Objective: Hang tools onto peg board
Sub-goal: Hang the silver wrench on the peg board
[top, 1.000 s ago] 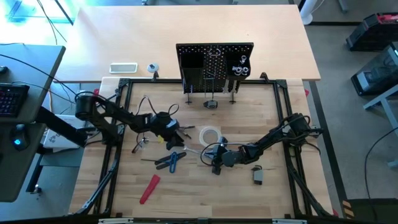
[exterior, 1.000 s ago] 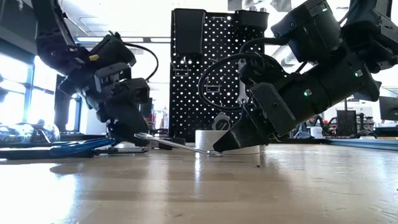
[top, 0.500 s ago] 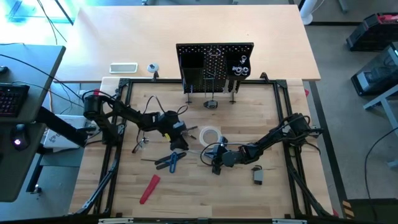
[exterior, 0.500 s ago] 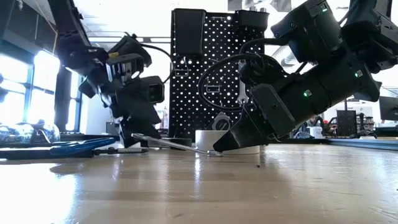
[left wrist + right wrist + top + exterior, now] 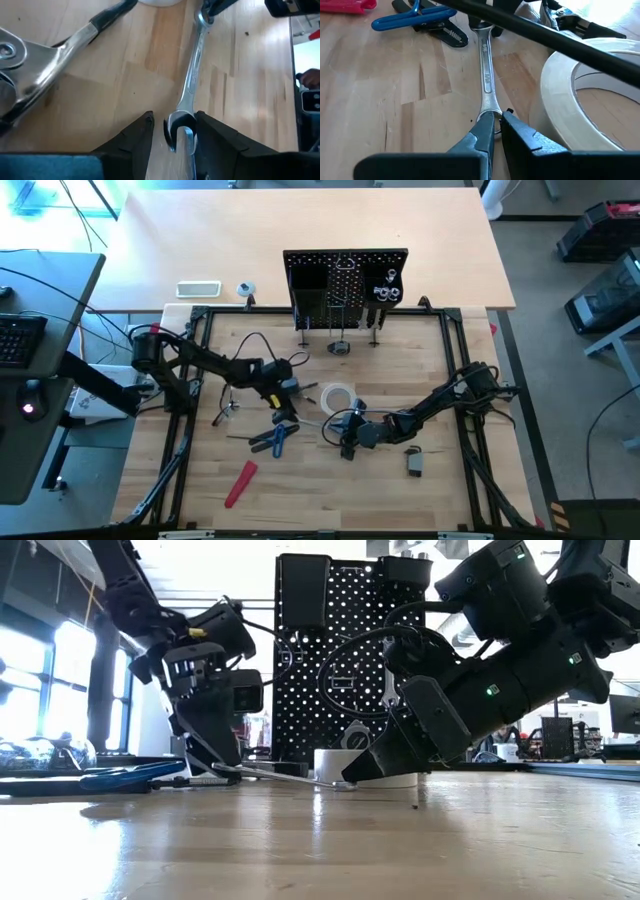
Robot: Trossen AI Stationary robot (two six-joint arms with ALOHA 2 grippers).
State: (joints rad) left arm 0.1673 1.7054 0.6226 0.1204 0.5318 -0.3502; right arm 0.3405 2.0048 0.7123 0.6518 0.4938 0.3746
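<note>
A silver wrench (image 5: 312, 423) lies on the table between my two grippers. My right gripper (image 5: 341, 436) is shut on the end nearer the table's right edge. My left gripper (image 5: 175, 134) is open and points down over the wrench's open-jaw end (image 5: 176, 126), one finger on each side without touching. A white tape roll (image 5: 337, 397) lies just beyond the wrench. Blue-handled pliers (image 5: 275, 438), a red-handled tool (image 5: 240, 483) and a small tape measure (image 5: 414, 462) lie on the table. The black peg board (image 5: 345, 280) stands upright at the far edge. My right gripper pinches the wrench's end (image 5: 489, 116) between its two fingertips (image 5: 479, 134). The fingers slant down from the table's right side and lie along the wrench. That end rests at the table top (image 5: 345, 785).
Another silver tool with dark handles (image 5: 35, 55) lies just beyond the wrench, close to my left gripper. A further silver tool (image 5: 224, 411) lies toward the left edge. The tape roll (image 5: 590, 95) sits close beside my right gripper. There is bare wood toward the near edge.
My left gripper has moved toward the table's right and near edges, tipped further down, and come down over the wrench's open-jaw end. The wrench and my right gripper have stayed where they were.
</note>
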